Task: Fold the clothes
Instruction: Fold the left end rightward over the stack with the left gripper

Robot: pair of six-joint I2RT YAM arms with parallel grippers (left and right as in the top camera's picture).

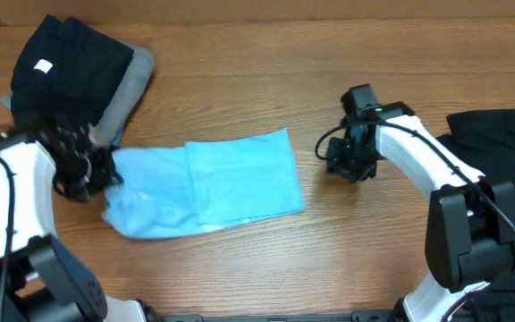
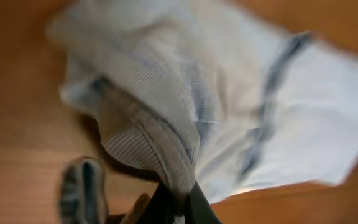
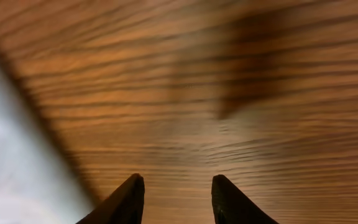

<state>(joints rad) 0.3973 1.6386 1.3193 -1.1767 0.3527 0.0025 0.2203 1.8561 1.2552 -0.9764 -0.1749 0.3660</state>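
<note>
A soft light blue T-shirt lies at the middle of the brown wood-grain bench. Its right part is folded flat into a smooth, near-rectangular panel, while its left end is bunched into loose rumples. The left hand sits at that rumpled end. In the left wrist view, the left hand's dark fingertips are pinched together on a ridge of finely ribbed fabric that rises into a soft peak, so this hand is closed on the T-shirt. That view is blurred.

The right hand is just right of the T-shirt and apart from it. Its two dark, tapered fingers are spread, with only bare streaked wood between them. A pale edge of cloth shows at the left of that view.

At the far left corner, a folded black fabric garment bearing a small white label rests over a grey garment. Another black garment lies crumpled at the right edge
</note>
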